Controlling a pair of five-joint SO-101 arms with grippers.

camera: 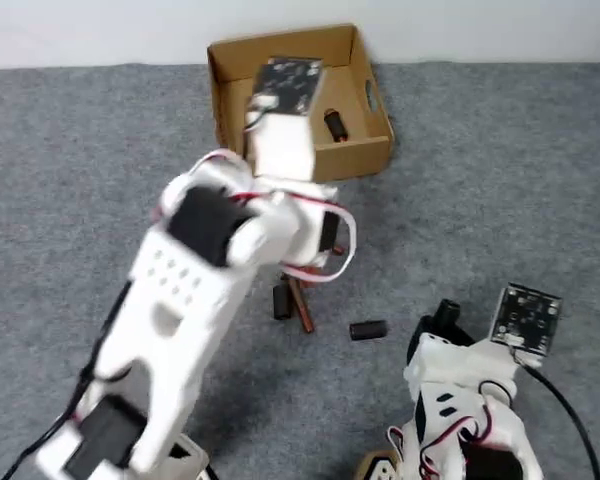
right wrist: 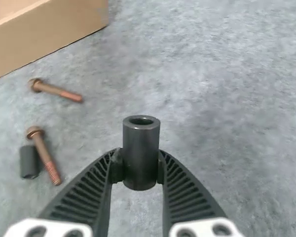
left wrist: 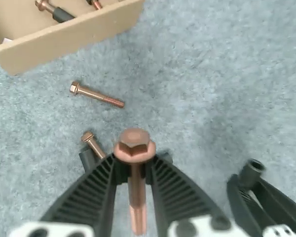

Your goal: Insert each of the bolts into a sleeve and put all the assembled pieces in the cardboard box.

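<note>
Your left pincer (left wrist: 133, 167) is clenched on a copper hex-head metal bolt (left wrist: 133, 148), head poking past its tips. Your right pincer (right wrist: 139, 165) grasps a dark grey cylindrical metal sleeve (right wrist: 141, 140), open bore showing. Ahead of the left pincer: nearer loose bolt (left wrist: 92, 144), farther loose bolt (left wrist: 96, 96), then the brown cardboard box (left wrist: 64, 37) on grey carpet (left wrist: 212, 74).
</note>
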